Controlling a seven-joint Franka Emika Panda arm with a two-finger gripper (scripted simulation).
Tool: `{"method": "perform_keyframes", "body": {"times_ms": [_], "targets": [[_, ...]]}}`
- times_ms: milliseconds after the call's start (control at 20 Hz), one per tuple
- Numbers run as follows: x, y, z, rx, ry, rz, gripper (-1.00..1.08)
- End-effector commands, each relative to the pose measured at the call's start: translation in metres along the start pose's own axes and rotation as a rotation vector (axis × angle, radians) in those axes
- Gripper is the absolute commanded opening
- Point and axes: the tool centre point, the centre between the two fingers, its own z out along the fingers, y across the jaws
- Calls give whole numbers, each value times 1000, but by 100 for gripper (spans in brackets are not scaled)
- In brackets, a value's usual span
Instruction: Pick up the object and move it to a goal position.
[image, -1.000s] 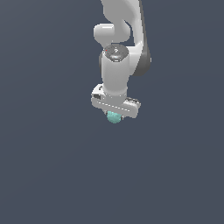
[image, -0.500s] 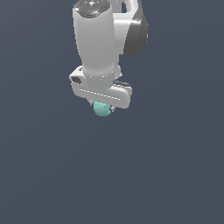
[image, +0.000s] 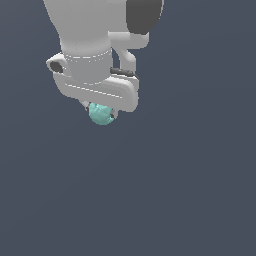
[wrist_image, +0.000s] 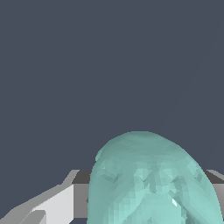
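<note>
Claw (image: 101, 111) clamped around bumpy teal object (image: 100, 115), no readable markings.

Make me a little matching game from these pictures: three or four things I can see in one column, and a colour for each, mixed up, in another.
Things:
1. the object
2. the gripper body
3. the background floor
4. the patch on the arm

Colours:
A. dark slate blue-grey
B. teal
C. near-black
D. white-grey

Pairs: 1-B, 2-D, 3-A, 4-C
</note>
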Motion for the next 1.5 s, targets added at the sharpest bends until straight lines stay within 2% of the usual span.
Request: {"method": "perform_keyframes", "body": {"times_ms": [0,750,1450], "targets": [[8,5,-15,0,-1,0,-100],[43,27,-81,-1,-1,-1,-100],[57,35,-103,-1,-1,0,-100]]}}
